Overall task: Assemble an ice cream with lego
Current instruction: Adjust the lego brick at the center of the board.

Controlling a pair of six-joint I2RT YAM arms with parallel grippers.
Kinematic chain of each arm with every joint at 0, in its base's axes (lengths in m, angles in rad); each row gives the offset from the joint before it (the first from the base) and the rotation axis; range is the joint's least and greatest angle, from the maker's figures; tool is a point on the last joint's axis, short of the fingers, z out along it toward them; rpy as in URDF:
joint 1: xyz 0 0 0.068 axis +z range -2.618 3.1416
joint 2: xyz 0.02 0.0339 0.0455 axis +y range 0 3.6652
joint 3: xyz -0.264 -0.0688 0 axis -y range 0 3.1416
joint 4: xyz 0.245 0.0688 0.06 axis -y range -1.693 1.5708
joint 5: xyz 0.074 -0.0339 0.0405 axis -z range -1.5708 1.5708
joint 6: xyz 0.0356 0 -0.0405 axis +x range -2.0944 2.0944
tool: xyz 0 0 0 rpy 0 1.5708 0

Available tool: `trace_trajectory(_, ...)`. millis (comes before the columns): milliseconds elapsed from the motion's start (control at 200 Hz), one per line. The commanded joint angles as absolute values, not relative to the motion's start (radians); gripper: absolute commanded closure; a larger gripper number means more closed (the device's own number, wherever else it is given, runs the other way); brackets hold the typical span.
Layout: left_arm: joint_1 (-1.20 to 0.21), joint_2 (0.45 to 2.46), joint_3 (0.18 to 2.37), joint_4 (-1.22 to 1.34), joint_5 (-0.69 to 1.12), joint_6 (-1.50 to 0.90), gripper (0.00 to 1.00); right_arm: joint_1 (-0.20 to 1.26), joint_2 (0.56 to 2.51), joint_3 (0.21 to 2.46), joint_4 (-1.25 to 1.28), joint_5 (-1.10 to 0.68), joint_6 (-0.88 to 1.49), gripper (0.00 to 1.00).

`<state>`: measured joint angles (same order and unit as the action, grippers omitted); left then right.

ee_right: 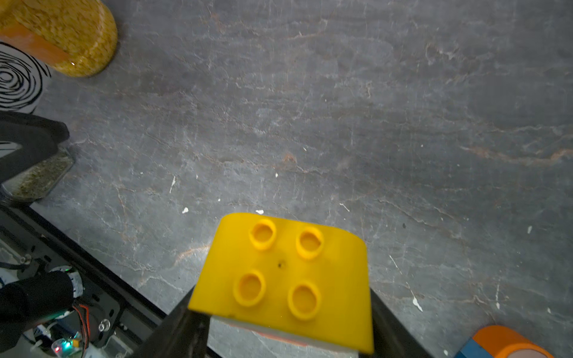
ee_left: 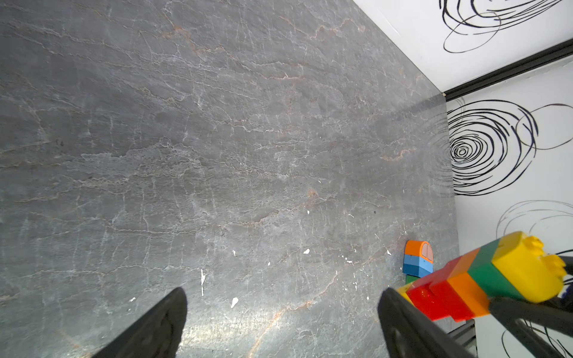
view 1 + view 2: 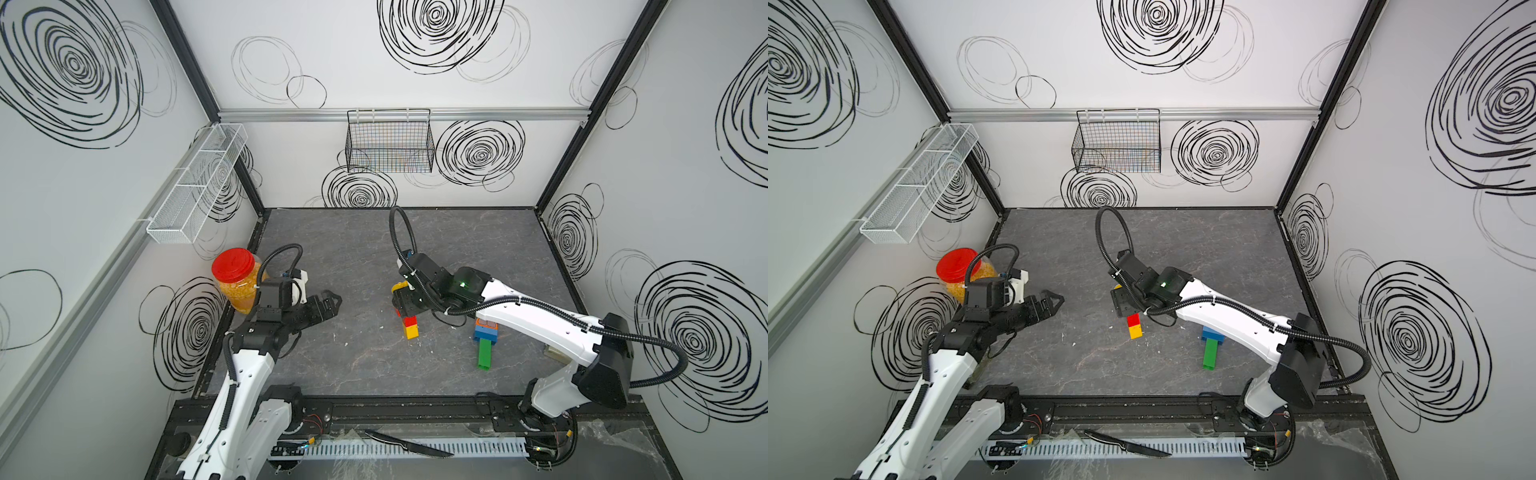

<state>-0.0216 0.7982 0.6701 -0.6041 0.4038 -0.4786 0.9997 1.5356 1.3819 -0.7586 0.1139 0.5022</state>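
Note:
My right gripper is shut on a lego stack near the table's middle. The left wrist view shows this stack tilted: a rounded yellow studded top, then green, orange, red and yellow bricks. Its yellow top fills the space between my right gripper's fingers. A second lego stack, orange over blue over a long green brick, lies on the table partly under my right arm. My left gripper hangs open over bare table, left of the held stack, with nothing between its fingertips.
A red-lidded jar of yellow grains stands at the left wall behind my left arm. A black knife lies on the front rail. A black wire basket and a white mesh basket hang on the walls.

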Motion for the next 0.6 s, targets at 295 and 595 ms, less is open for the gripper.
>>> trace_trajectory(295,-0.03,0.827,0.683,-0.563,0.42,-0.454,0.01,0.872,1.709,1.531,-1.073,-0.181,0.393,0.77)
trace_trajectory(595,-0.032,0.831,0.672,-0.562,0.424,-0.448,0.01,0.85,1.857,1.609,-1.156,-0.276,0.335,0.79)
